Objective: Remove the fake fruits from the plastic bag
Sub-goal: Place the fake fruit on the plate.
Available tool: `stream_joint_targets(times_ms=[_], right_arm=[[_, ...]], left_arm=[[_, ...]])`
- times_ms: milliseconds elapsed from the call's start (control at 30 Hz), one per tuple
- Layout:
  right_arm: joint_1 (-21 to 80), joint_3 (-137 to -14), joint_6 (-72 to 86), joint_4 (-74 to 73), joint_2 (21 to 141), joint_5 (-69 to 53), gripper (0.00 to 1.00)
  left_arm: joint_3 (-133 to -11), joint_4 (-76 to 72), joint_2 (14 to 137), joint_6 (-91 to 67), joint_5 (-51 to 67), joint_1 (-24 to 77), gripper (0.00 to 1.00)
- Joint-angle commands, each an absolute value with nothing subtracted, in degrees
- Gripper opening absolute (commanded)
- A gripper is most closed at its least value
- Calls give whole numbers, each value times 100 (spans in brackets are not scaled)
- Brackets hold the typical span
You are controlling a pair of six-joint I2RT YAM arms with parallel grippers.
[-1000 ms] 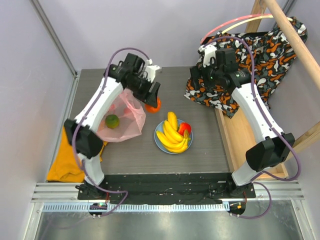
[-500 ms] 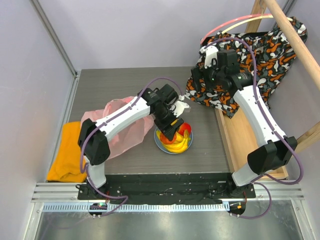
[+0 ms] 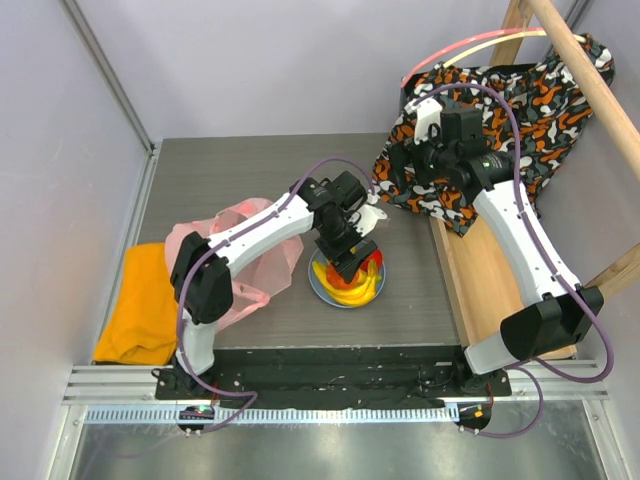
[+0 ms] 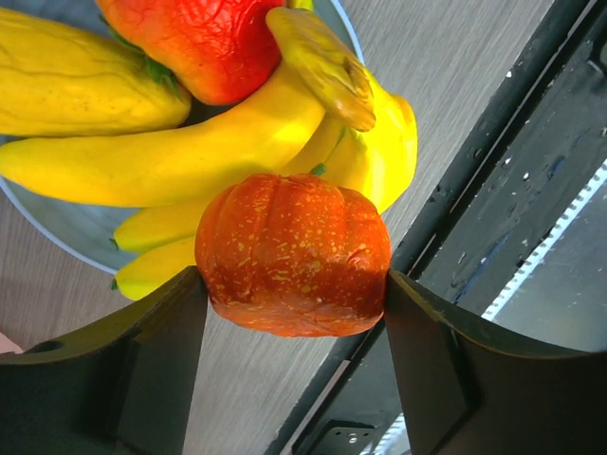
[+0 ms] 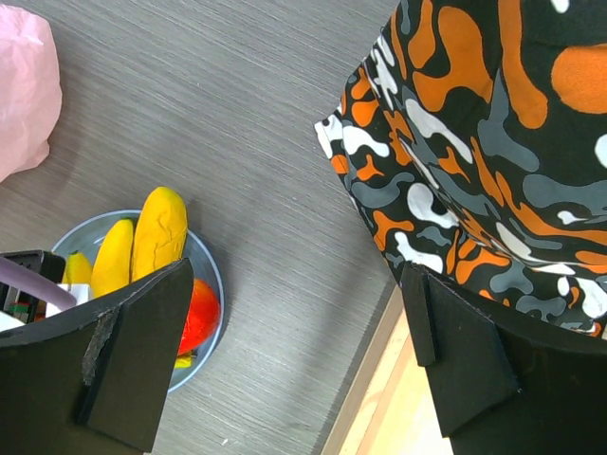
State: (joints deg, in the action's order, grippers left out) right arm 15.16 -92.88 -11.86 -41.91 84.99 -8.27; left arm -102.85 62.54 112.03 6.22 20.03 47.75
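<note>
My left gripper (image 3: 349, 266) is opening around the orange ridged fruit (image 4: 294, 254) just over the light-blue plate (image 3: 318, 287). On the plate lie the yellow banana bunch (image 4: 218, 147) and the red green-topped fruit (image 4: 194, 43). The pink plastic bag (image 3: 245, 255) lies crumpled to the left of the plate, partly under my left arm. The green-orange round fruit is hidden. My right gripper (image 3: 415, 150) is open and empty, high over the table's back right, by the patterned fabric (image 5: 493, 123). The plate shows at its lower left (image 5: 204, 261).
An orange cloth (image 3: 140, 315) hangs over the table's left edge. The orange-black-white patterned fabric (image 3: 520, 100) drapes over a wooden frame (image 3: 470, 270) along the right side. The black front rail (image 4: 503, 190) runs just beyond the plate.
My left gripper has carried the orange ridged fruit from beside the bag to over the plate. The bag has slumped and shifted left. The right arm has barely moved.
</note>
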Motion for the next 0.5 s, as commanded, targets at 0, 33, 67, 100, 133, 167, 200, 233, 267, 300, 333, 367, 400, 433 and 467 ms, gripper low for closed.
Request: stream_joint_targets(times_ms=[0,33,67,100,133,167,200,233,267,300,333,367,400,433,467], right_arm=[[1485,-9413,-1213,-3999,8428,-940,100],[1485,-9422,-1204,-3990,8472,-967,100],[1485,-9448,-1187,-3999,8490,-993,100],[1485,-9474,-1178,-3999,8516,-1011,100],[1485,-9518,-1152,-3990,8551,-1019,100],[1494,-9545,-1134,-3990,8587,-1028,100],[1494,-9580,-1125,-3999,8596,-1037,100],[1485,-9624,-1125,-4008,8622,-1046,100],[1494,-9711,-1125,-4025,8666,-1055,100],[1485,-9747,-1134,-4034,8683,-1037,100],[1485,-9825,-1151,-4034,8710,-1028,100],[1494,-9861,-1151,-4034,8727,-1028,100],[1485,-9896,-1151,-4043,8736,-1037,100],[1485,-9923,-1151,-4043,8745,-1142,100],[1485,-10019,-1143,-4052,8754,-1230,100]], left_arm=[[-10222,6214,10847,580,1995,4808,90],[-10204,6205,10828,580,2004,4808,100],[-10222,6205,10811,580,1995,4808,100],[-10256,6196,10811,571,1986,4808,100],[-10292,6205,10819,563,1978,4808,100],[-10353,6205,10837,554,1960,4808,100],[-10545,6231,10846,562,1943,4808,100],[-10660,6318,10854,571,1890,4799,100],[-10835,6372,10820,597,1864,4799,100],[-11168,6416,10776,606,1802,4781,100],[-11388,6529,10627,659,1671,4729,100],[-11582,6582,10522,711,1600,4685,100],[-11862,6627,10407,738,1530,4641,100],[-11935,6627,10232,773,1494,4493,100],[-11953,6610,9891,765,1442,4387,100]])
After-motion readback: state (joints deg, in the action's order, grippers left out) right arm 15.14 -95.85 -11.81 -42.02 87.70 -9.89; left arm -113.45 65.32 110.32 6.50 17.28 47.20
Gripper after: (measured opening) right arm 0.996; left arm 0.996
